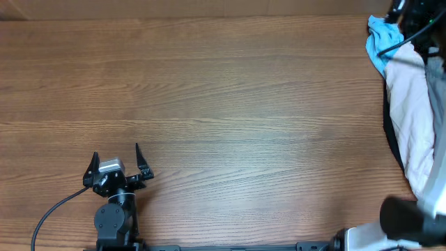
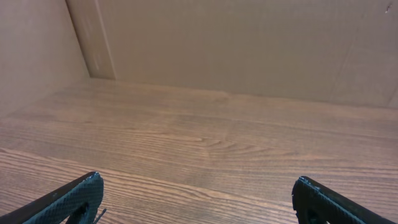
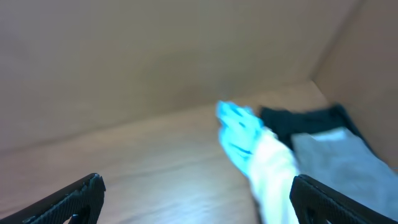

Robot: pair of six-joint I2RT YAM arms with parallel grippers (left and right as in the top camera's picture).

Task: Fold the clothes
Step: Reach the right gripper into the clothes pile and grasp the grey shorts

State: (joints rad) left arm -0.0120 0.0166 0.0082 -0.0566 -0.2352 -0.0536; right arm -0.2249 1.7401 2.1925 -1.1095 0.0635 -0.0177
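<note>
At right edge, shorts (image 1: 440,139) apparently cropped, left hand (image 1: 116,153) and right hand (image 3: 197,182) spread wide.

No readable text, labels, brands, numbers or signs in any view.

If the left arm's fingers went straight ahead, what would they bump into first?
Nothing nearby: ahead of the left fingers lies only bare table. The first thing in line looks like the brown wall at the far end.
</note>
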